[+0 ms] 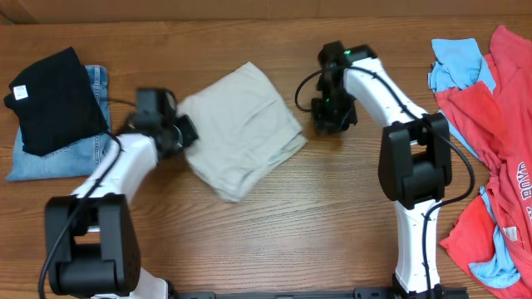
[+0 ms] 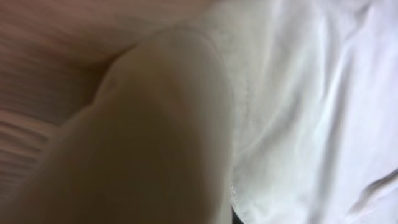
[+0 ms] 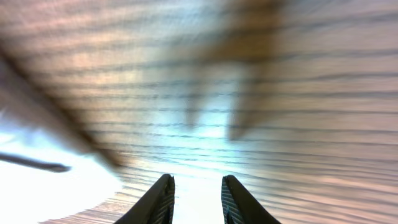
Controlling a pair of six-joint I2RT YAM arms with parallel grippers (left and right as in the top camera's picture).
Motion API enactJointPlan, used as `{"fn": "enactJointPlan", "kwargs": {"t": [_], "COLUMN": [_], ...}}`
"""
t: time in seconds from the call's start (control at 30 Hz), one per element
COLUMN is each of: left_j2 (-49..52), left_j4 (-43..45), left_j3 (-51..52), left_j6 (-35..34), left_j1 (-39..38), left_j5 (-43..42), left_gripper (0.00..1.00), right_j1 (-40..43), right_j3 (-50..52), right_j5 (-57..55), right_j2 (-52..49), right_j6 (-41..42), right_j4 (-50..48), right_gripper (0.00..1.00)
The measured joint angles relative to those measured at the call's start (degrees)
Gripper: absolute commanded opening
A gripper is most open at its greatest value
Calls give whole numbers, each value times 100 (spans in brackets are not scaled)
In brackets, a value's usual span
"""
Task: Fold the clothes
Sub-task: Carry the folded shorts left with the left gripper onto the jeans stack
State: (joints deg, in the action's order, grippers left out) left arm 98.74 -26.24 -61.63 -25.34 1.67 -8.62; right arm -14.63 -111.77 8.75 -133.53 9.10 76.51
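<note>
Trousers lie folded in a rough square at the middle of the table. Left gripper sits at their left edge; blurred cloth fills its wrist view, so the jaw state cannot be told. Right gripper hangs just right of the trousers, jaws apart with only wood between them.

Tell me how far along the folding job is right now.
Mostly done: the beige trousers lie as a compact folded bundle mid-table. In hand: the left end effector is at their left edge, its jaw state unclear behind blurred cloth; the right end effector is open over the table. Left: the red and blue shirts lie unfolded.
</note>
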Motion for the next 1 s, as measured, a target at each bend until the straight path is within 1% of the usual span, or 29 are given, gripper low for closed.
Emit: {"fn": "enactJointPlan", "kwargs": {"t": [0.13, 0.17, 0.3, 0.43, 0.6, 0.77, 1.0], "left_j2": [-39, -55, -72, -74, -83, -83, -4], "left_j4": [-1078, -1320, -1899, -1919, -1565, -1244, -916], "left_j3": [-1117, -1471, -2413, -3117, -3390, -3392, -3392], "left_j6": [933, 1259, 2026, 2621, 3123, 3348, 3482], "left_j1": [507, 684, 1226, 1805, 2343, 2610, 2671], "left_j5": [382, 472, 645, 787, 1088, 1191, 1235], "left_gripper": [4, 4, 4, 4, 4, 4, 4], "right_j1": [304, 398, 577, 592, 592, 592, 592], "right_j3": [-289, -380, -535, -570, -575, -577, -577], "right_j5": [-4, -4, -20, -17, -15, -17, -15], "right_j2": [282, 437, 903, 1193, 1209, 1209, 1209], "right_j6": [-15, -17, -20, -20, -17, -20, -17], "right_j4": [216, 243, 313, 474, 616, 673, 706], "right_gripper": [30, 30, 30, 30, 30, 30, 31]}}
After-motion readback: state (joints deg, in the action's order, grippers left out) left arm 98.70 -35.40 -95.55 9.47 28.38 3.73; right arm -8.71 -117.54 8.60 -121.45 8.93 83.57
